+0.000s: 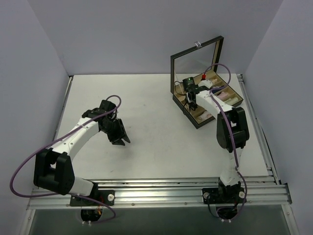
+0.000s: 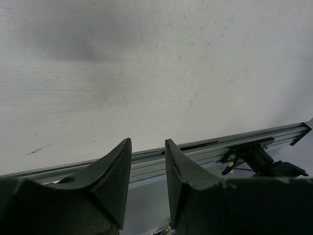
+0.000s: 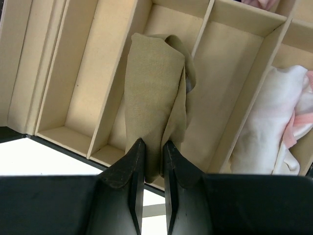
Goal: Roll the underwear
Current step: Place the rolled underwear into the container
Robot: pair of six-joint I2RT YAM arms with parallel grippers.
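2 white-black arms, apparently purple cables

Bright even light, perhaps slightly soft

white underwear: cut off by the right edge
tan underwear: lower end hidden between the right pincer

**Several Briefs, Two End Effectors, One Box**

One tabletop carries one open box with one raised lid. Several pieces of underwear show at the box, among them one tan underwear and one white underwear with pink edging. There are two end effectors: the left end effector well apart from the box, and the right end effector over it.
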